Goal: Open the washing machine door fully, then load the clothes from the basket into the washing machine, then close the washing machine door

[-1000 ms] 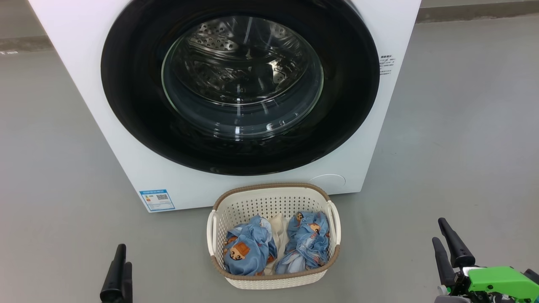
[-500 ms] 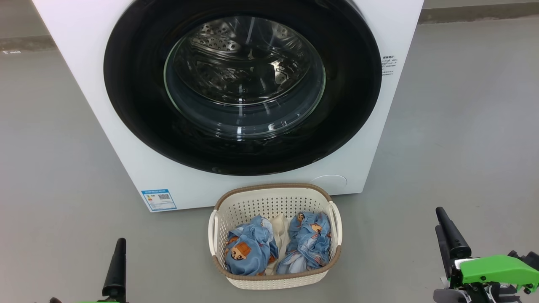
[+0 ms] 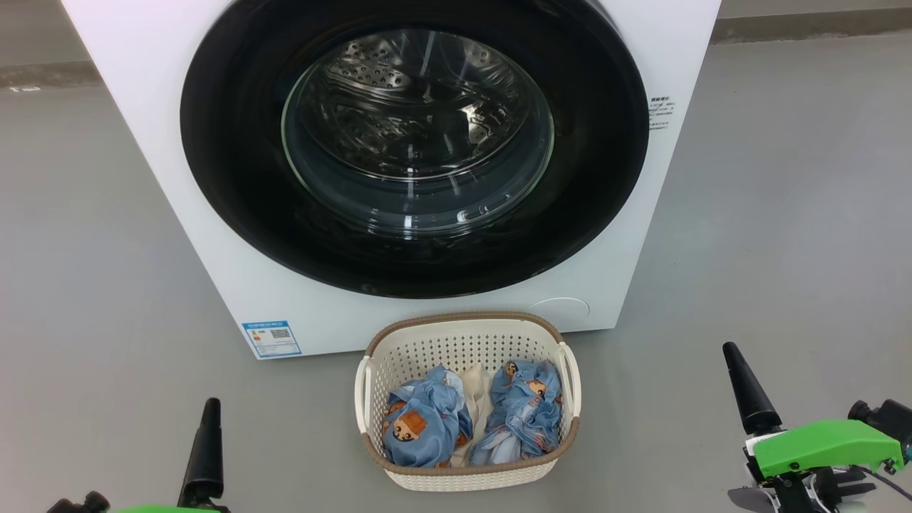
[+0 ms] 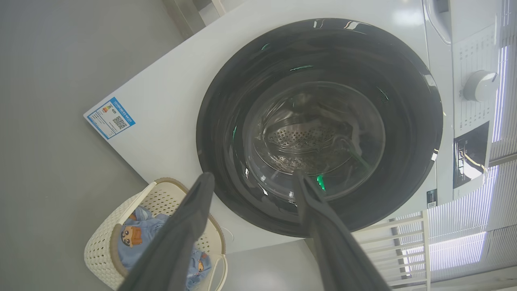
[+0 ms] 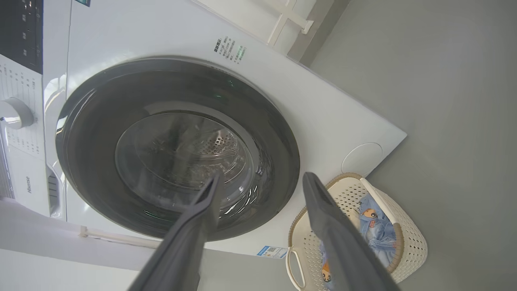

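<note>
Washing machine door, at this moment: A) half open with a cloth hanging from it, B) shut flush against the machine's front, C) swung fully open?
B: the washing machine door sits flush in the white front of the washing machine, its glass over the drum, while the clothes lie in the basket.

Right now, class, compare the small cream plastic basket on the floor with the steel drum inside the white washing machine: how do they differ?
The cream plastic basket is open-topped; the steel drum sits behind the shut glossy black door. The basket holds blue bear-print and cream-white clothes; the drum shows none. Both have perforated walls.
</note>
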Robot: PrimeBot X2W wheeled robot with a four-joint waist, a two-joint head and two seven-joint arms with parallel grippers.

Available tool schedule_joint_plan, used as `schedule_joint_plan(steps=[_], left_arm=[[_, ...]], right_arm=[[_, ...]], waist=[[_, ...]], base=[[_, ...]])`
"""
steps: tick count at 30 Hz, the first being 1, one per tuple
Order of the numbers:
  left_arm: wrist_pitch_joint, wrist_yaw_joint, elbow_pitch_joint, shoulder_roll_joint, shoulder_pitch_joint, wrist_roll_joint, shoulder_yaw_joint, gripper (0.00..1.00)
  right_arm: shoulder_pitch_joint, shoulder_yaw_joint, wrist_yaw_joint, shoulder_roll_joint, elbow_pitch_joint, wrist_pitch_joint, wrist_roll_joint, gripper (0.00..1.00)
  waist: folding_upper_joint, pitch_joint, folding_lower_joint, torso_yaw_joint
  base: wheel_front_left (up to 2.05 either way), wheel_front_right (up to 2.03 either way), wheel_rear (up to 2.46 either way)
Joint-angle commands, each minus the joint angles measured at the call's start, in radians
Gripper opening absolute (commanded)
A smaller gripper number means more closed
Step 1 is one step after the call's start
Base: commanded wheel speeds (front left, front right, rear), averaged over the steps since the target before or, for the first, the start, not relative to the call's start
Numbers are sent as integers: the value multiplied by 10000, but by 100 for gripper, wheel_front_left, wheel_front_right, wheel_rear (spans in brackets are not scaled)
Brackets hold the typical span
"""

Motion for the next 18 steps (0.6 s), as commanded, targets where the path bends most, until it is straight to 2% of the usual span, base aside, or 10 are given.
schedule_joint_plan(steps=[1, 18], left_arm=[[-127, -9, -356, 212, -297, 323, 85, 100], [-598, -9, -431, 462, -308, 2394, -72, 100]], right_arm=[[-567, 137, 33, -214, -239, -128, -443, 100], [-836, 664, 44, -550, -42, -602, -2848, 100]], waist=[[0, -3, -1, 8], [0, -62, -1, 87]], base=[[0, 0, 0], [0, 0, 0]])
